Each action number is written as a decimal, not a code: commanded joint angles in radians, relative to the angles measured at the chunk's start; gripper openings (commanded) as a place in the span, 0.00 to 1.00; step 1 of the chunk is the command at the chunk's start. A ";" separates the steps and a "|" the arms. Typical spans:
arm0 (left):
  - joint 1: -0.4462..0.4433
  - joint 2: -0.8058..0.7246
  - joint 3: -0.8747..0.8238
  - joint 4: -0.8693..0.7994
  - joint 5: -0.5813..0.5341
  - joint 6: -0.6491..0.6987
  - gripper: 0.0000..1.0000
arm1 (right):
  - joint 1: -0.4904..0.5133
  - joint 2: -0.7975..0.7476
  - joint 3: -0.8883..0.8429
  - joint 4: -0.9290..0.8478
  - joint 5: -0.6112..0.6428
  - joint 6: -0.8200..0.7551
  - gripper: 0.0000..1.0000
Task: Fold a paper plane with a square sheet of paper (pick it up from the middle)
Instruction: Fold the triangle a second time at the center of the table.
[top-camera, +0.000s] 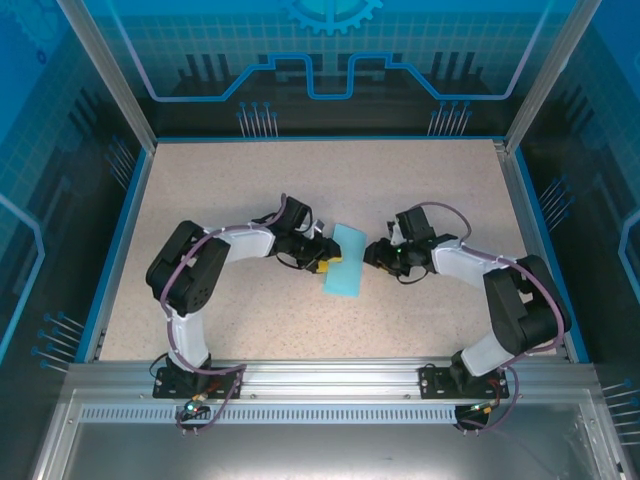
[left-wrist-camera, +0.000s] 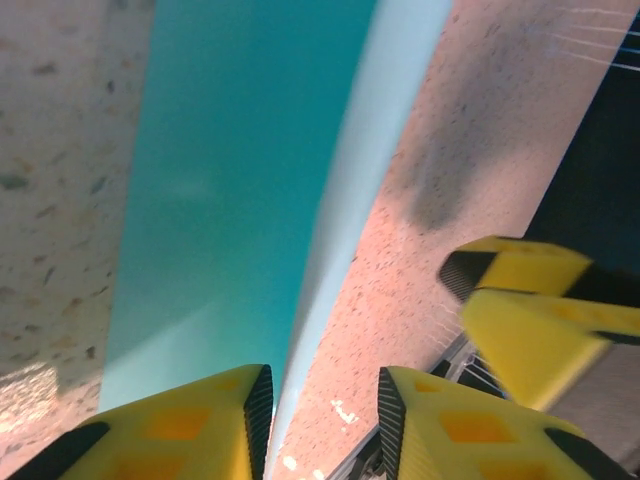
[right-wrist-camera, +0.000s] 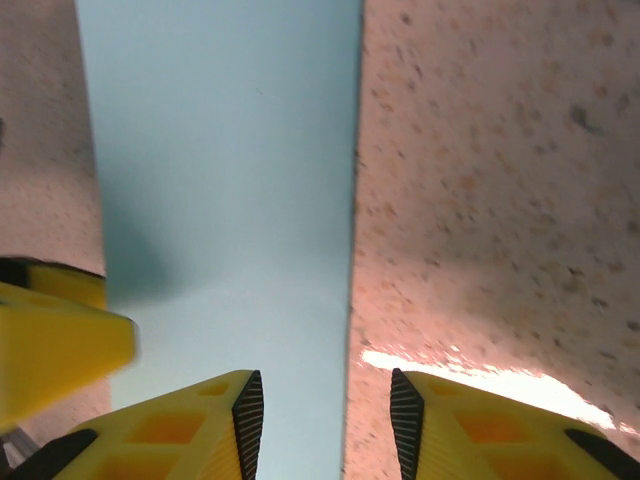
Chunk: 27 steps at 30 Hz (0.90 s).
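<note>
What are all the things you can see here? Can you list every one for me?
folded paper: one, light cyan, lying on the middle of the table, between the two hands.
table: one, speckled beige with a blue edge.
booth wall: one at the back, blue with line patterns.
metal rail: one, silver, along the near edge, under the arm bases.
left arm: one, black and white, purple cable.
right arm: one, black and white, purple cable.
left hand: one, yellow fingers, open, at the paper's left edge.
right hand: one, yellow fingers, open, at the paper's right edge.

Speckled table (top-camera: 430, 190), folded cyan paper (top-camera: 349, 260) centred
</note>
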 joint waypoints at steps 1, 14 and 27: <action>0.022 0.028 0.042 0.021 0.050 -0.002 0.34 | 0.009 -0.038 -0.020 -0.007 -0.014 -0.042 0.40; 0.037 0.057 0.087 0.001 0.067 0.004 0.29 | 0.327 -0.318 -0.073 -0.029 0.352 -0.219 0.62; 0.037 0.053 0.091 -0.005 0.061 -0.016 0.28 | 0.682 -0.048 0.179 -0.195 0.725 -0.291 0.69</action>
